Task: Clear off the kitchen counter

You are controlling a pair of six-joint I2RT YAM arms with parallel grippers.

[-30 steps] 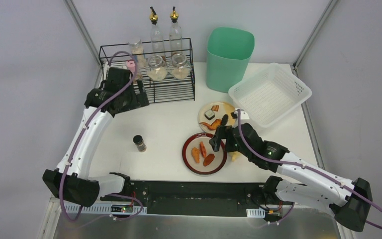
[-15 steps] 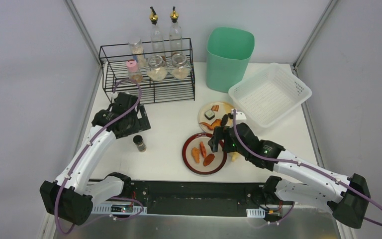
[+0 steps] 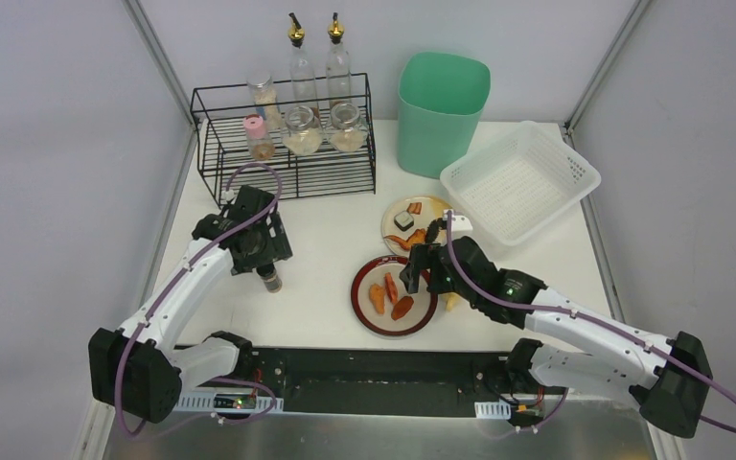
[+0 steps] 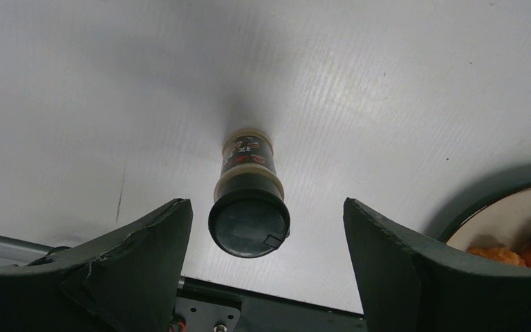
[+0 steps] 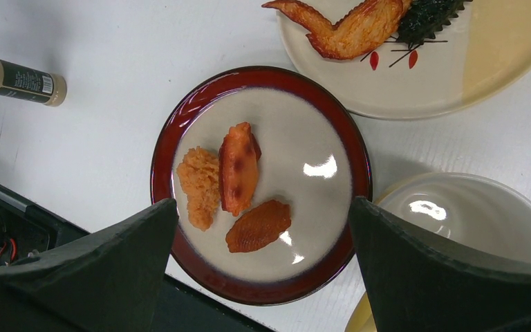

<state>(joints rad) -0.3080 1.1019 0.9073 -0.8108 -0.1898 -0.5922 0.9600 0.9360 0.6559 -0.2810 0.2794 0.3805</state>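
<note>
Small black-capped spice jar [image 4: 247,200] upright on the white kitchen counter [image 3: 326,225], left of the red-rimmed plate [image 5: 160,166]. Sits between the spread fingers of the left gripper [image 4: 264,211], untouched on either side. Looks light, rigid, smooth-walled; probably tips easily and slips under a shallow pinch. Best taken squarely across the labelled body just under the cap. Right gripper [image 5: 263,207] likewise wide apart, grasping nothing, hovering over the plate's three fried pieces [image 5: 238,166].
</note>
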